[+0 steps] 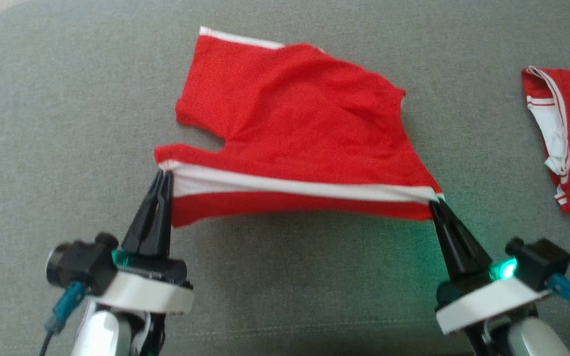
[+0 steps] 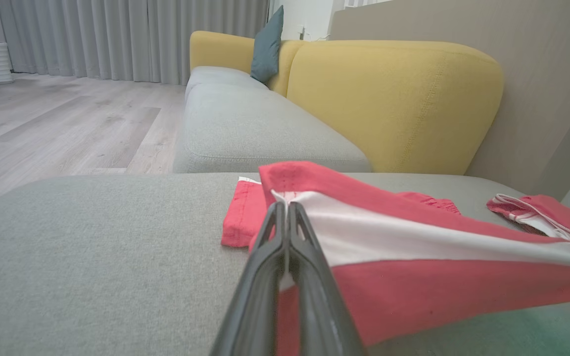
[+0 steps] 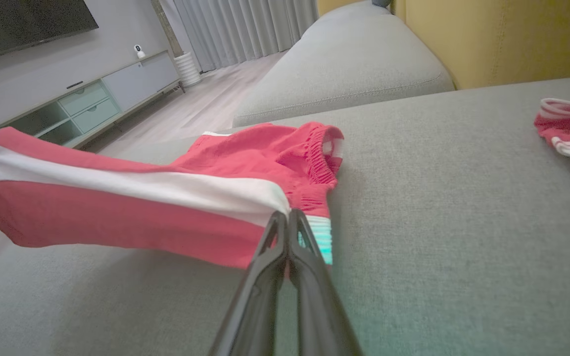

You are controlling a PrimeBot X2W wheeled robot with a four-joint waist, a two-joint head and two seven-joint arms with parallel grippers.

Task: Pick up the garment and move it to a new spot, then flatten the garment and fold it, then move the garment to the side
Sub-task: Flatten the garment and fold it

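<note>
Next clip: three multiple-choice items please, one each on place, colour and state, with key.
1. Where is the second garment? A. to the held garment's right B. under it C. on the floor
2. The held garment's stripe is: A. blue B. white C. black
3. The left gripper and right gripper are: A. both open B. one open C. both shut on the garment
Key: A, it lies at the head view's right edge; B, white band between red; C, closed fingers pinch each stripe end.
</note>
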